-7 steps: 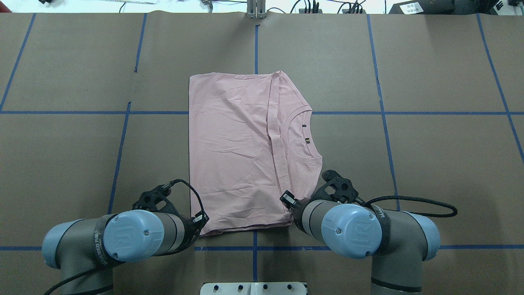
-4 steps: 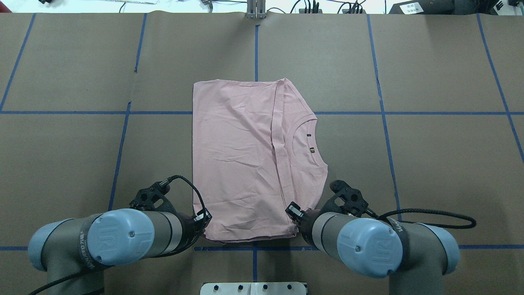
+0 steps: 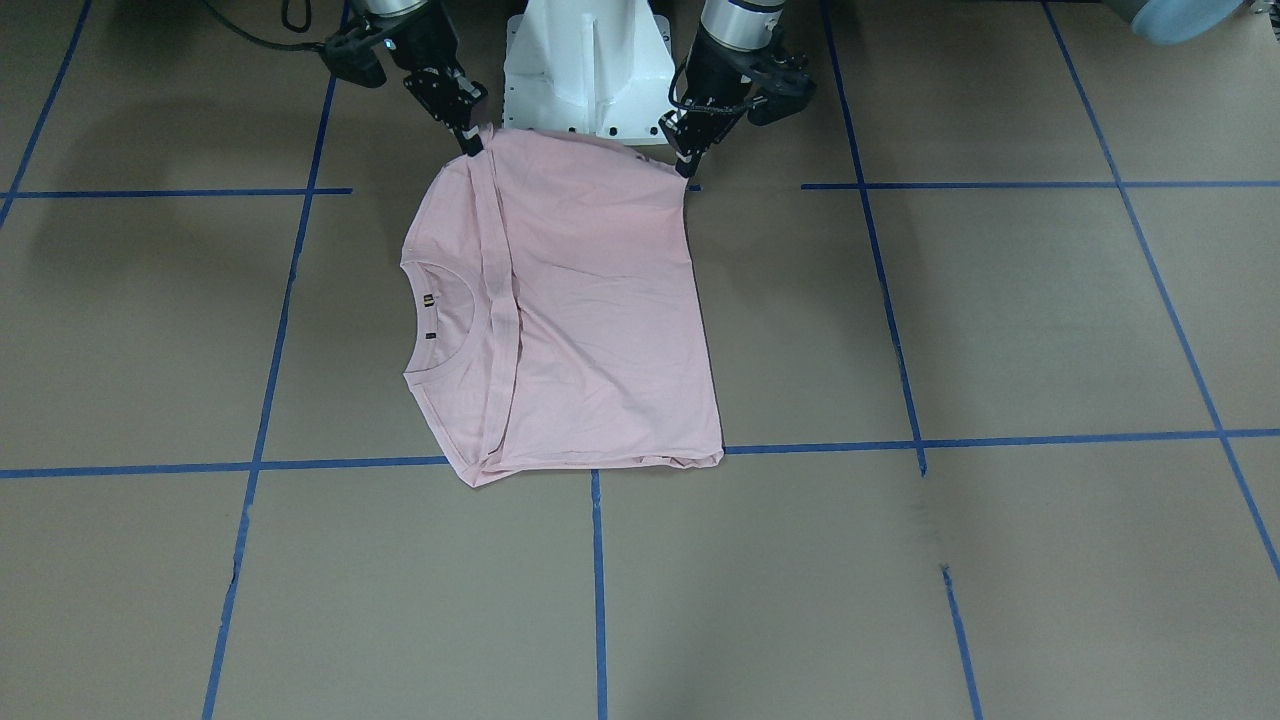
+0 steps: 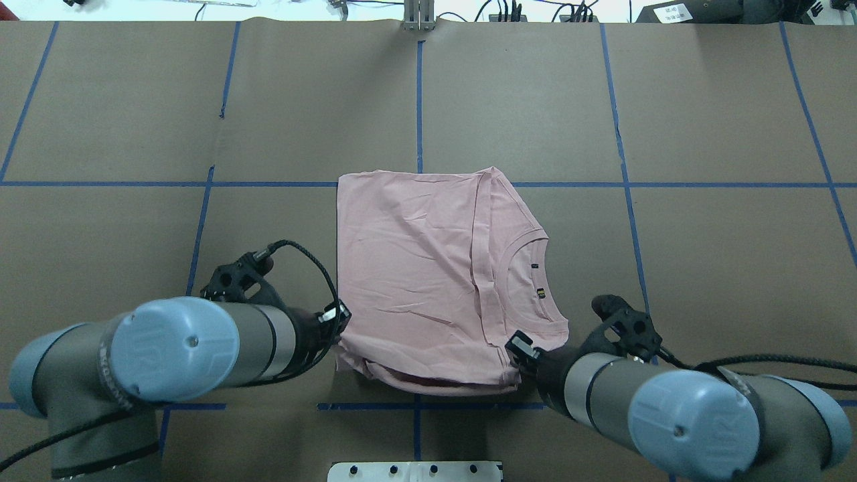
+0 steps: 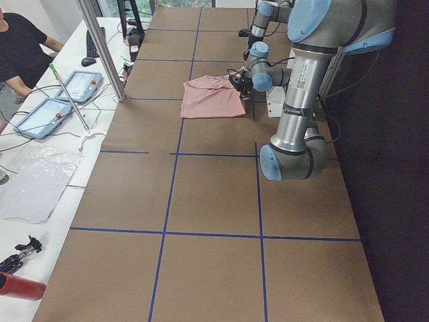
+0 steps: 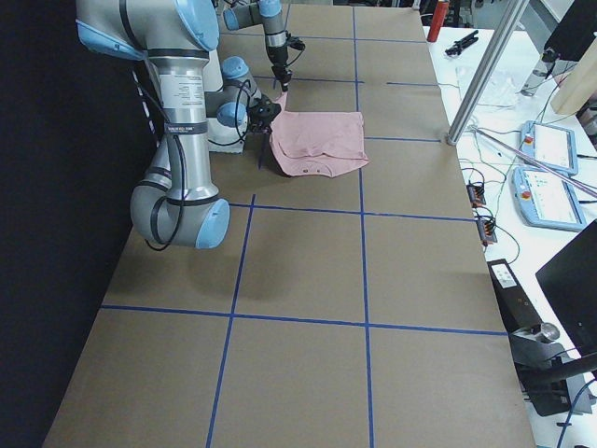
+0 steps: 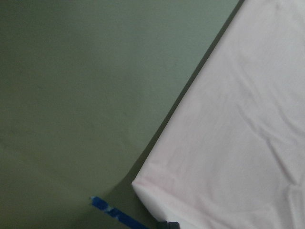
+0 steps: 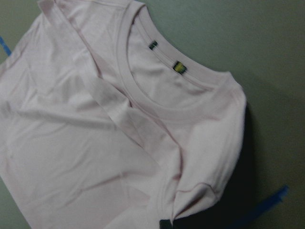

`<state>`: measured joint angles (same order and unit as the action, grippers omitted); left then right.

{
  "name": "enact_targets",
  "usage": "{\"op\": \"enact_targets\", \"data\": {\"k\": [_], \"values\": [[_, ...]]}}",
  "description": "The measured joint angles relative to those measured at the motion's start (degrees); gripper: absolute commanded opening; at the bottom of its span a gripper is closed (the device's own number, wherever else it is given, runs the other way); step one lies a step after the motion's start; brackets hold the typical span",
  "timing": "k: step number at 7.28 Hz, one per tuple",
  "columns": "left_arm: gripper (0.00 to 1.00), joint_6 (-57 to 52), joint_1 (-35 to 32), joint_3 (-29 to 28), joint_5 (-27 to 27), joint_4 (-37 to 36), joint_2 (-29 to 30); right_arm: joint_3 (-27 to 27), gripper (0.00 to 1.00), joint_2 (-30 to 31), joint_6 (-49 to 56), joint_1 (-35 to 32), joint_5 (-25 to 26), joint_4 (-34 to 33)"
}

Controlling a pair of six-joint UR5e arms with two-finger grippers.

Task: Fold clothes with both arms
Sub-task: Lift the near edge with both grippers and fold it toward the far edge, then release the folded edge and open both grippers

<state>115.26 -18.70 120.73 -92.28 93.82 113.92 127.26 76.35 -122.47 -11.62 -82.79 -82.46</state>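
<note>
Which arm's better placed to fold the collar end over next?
Right. Its end effector grips the T-shirt's near corner on the collar side; the left end effector holds the hem-side corner, away from the collar.

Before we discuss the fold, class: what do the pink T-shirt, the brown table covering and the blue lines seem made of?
T-shirt: soft matte knit, likely cotton; fine creases, ribbed collar.
Table covering: matte brown paper or card, probably; sheet seams show.
Blue lines: adhesive tape, apparently; strips are broken and slightly crooked.
</note>
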Motion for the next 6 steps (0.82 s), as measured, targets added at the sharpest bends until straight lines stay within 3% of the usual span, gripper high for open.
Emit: {"op": "enact_targets", "data": {"k": [3,6], "values": [[0.00,-8.6,-9.6,-9.7,0.1,0.7,5.9,-14.9,0.00,-15.1,10.8,-16.8,-9.9,-4.9],[0.00,-11.7,-12.1,-18.9,3.1,5.2,9.4,-26.8,0.00,-22.4,13.6,-22.1,-12.3,-4.6]]}}
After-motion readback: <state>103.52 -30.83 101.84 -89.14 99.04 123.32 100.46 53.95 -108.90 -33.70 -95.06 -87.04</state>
